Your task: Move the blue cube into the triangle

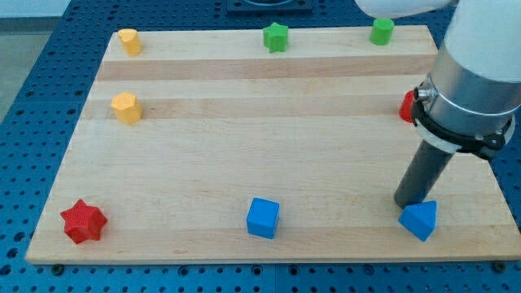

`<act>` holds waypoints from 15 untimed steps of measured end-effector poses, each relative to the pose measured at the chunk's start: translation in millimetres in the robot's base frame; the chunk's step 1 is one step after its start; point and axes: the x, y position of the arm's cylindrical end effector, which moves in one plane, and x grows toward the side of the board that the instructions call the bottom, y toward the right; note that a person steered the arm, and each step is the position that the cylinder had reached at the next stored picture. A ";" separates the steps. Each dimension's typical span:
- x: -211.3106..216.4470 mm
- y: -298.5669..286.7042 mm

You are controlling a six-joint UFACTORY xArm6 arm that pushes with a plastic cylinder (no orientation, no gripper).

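Observation:
The blue cube (263, 217) sits near the view's bottom edge of the wooden board (269, 138), a little left of the middle. A blue triangle block (419, 219) lies at the bottom right. My tip (404, 201) rests on the board just above and left of the blue triangle block, touching or almost touching it. The tip is far to the right of the blue cube.
A red star (83, 221) is at the bottom left. Two yellow blocks (126, 107) (129, 41) stand at the left. A green star (276, 37) and a green block (382, 32) sit at the top. A red block (407, 106) is partly hidden behind the arm.

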 end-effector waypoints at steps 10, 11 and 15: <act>-23.9 -343.6; -23.3 -342.4; 39.0 -273.4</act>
